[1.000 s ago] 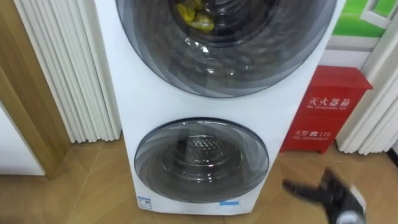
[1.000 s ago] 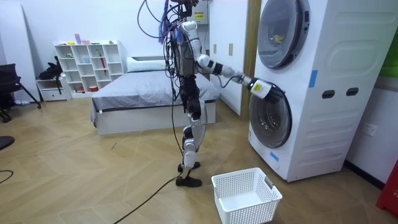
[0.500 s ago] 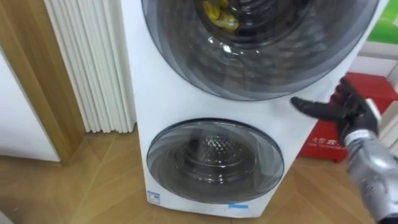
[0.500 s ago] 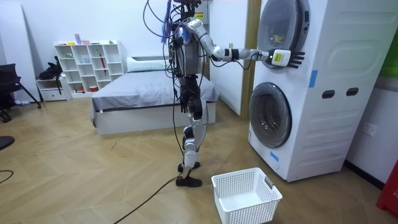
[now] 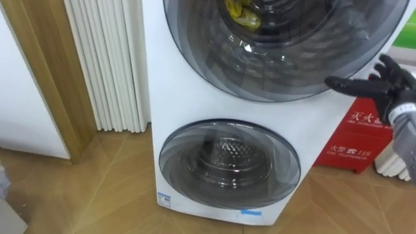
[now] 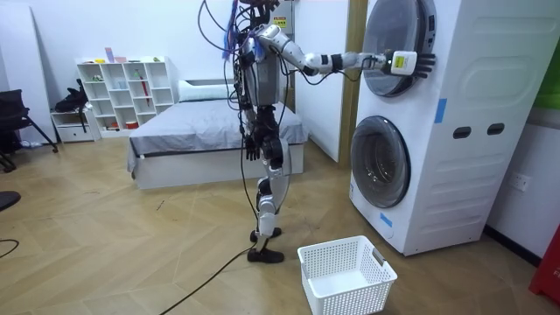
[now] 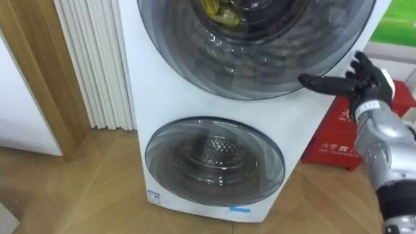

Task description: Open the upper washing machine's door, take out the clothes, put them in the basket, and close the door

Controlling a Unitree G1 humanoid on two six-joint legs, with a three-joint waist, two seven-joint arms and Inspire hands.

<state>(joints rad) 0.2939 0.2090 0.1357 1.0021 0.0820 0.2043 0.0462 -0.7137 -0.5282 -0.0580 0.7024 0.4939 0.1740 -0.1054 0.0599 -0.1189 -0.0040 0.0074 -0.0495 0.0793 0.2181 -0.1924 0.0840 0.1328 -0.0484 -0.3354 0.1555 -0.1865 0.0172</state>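
- Your right hand (image 7: 366, 83) is at the right rim of the upper door (image 5: 286, 65), its fingers straight, spread and gripping nothing.
- The yellow clothes (image 5: 242, 14) lie up and left of those fingers, inside the drum behind the shut glass.
- This hand is nearer; your left hand (image 6: 251, 150) hangs by the hip.
- The door likely has to open first.

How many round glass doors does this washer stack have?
2. The upper door has yellow clothing behind its glass and the right hand by its right edge. The lower door is directly below it. Both look shut.
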